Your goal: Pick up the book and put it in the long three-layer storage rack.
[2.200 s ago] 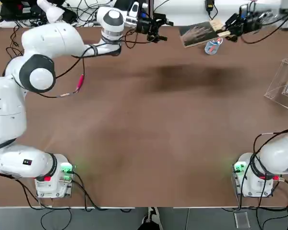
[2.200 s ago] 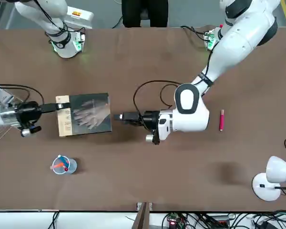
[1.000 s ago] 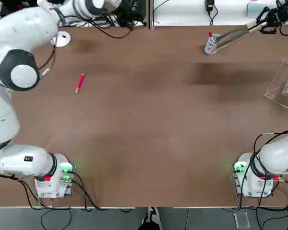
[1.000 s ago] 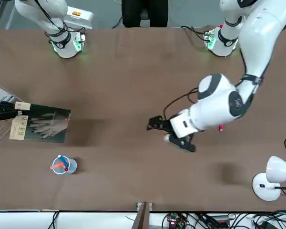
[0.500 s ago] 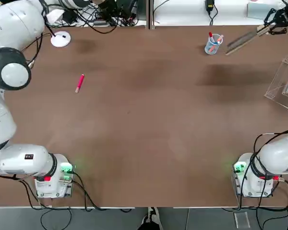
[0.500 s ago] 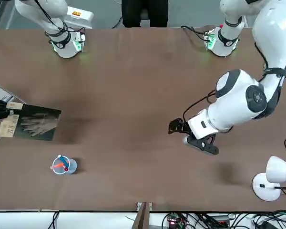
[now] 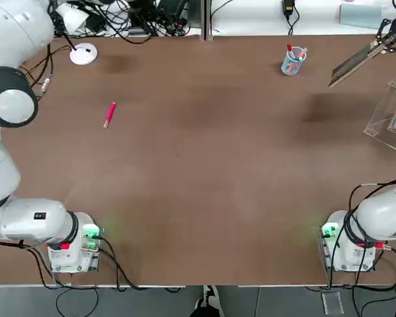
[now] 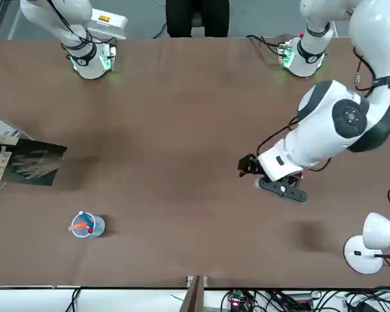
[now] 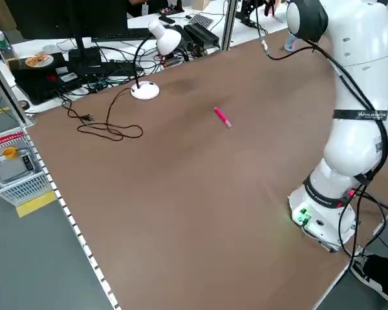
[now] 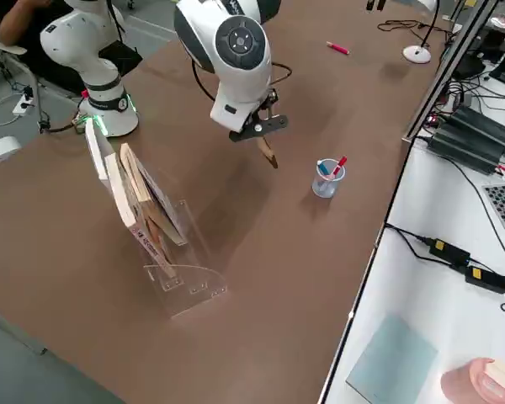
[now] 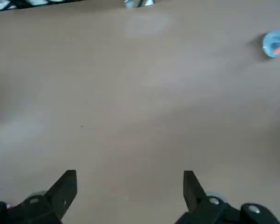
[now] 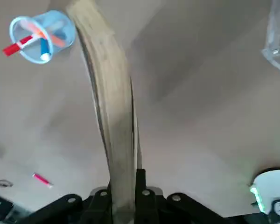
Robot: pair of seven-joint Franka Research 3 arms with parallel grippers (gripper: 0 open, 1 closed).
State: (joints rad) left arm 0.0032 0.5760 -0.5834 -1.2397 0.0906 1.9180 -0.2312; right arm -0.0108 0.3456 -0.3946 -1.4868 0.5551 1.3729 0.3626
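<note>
The right hand (image 12: 123,207) is clamped on the book (image 12: 107,116), lifted off the desk (image 7: 204,172) near the acrylic rack (image 10: 164,252). The left hand (image 11: 129,191) hangs released.

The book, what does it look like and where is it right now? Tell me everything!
The book is thin, with a dark grey cover, a pale hand picture and a tan strip along one edge. The right pincer is shut on that edge, holding it tilted in the air above the table, touching nothing else. It hangs between the pen cup and the clear rack, not yet inside.
</note>
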